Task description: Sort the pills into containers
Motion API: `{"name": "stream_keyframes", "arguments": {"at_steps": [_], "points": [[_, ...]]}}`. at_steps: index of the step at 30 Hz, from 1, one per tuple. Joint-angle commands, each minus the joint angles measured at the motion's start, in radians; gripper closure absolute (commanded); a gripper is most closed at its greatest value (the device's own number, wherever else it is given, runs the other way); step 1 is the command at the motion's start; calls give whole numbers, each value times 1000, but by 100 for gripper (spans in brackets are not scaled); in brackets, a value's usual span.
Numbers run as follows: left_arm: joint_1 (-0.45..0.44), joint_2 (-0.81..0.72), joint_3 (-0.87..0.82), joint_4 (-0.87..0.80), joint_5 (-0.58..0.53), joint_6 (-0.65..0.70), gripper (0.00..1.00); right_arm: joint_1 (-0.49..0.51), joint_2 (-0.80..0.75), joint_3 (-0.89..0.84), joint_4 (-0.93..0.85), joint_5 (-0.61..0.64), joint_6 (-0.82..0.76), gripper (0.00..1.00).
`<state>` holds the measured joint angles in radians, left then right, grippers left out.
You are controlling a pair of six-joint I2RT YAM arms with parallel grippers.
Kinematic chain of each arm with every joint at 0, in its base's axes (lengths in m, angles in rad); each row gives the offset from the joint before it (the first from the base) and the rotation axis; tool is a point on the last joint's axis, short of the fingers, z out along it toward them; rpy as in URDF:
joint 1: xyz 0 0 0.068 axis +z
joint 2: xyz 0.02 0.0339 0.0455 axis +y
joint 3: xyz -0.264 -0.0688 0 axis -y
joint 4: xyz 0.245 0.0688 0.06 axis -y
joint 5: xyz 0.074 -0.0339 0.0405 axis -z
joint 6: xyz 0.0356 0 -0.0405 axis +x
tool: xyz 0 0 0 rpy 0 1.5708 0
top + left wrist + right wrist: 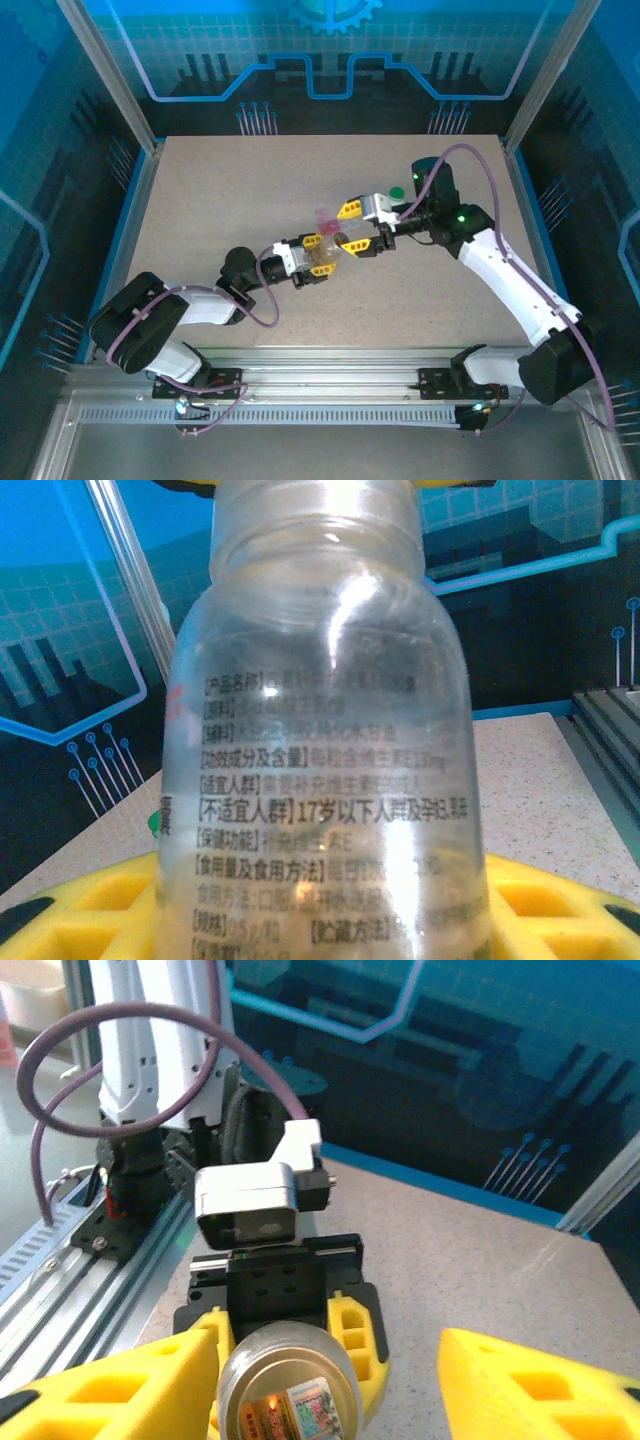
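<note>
Blue-panelled enclosure around a speckled beige desk [200, 200]. The translucent vial [320, 760] is held above the desk's centre, clamped in the left hand [318, 257]. Its printed label faces the wrist camera, and it looks empty through the wall. The right hand [351, 228] meets it from 3 o'clock, fingers apart on either side of the vial's end, not closed on it. The pink vial [324, 217] sits just at 12 o'clock and the green cap [397, 193] at 2 o'clock. I can make out no pills at this size. Judgement: sorting has barely begun, and this vial probably still needs opening.
</note>
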<state>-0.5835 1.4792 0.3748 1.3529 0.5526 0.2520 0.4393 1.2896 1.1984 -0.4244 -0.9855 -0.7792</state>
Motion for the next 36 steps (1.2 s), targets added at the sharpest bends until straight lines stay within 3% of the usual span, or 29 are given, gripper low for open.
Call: {"name": "stream_keyframes", "arguments": {"at_steps": [1, 7, 18, 25, 36], "points": [[10, -5, 3, 49, 37, -23, 100, 30, 42, 56, -220, 11, -154, 42], [9, -6, 3, 50, 36, -23, 100, 69, 97, 108, -331, 52, -207, 43], [11, -9, 9, 50, -3, -14, 100, 83, 79, 64, -270, 134, -111, 66], [11, -34, 48, 31, -122, 43, 100, 135, 35, -65, -59, 334, 284, 79], [0, -66, 104, -24, -287, 91, 100, 245, -42, -79, -44, 761, 819, 79]]}}
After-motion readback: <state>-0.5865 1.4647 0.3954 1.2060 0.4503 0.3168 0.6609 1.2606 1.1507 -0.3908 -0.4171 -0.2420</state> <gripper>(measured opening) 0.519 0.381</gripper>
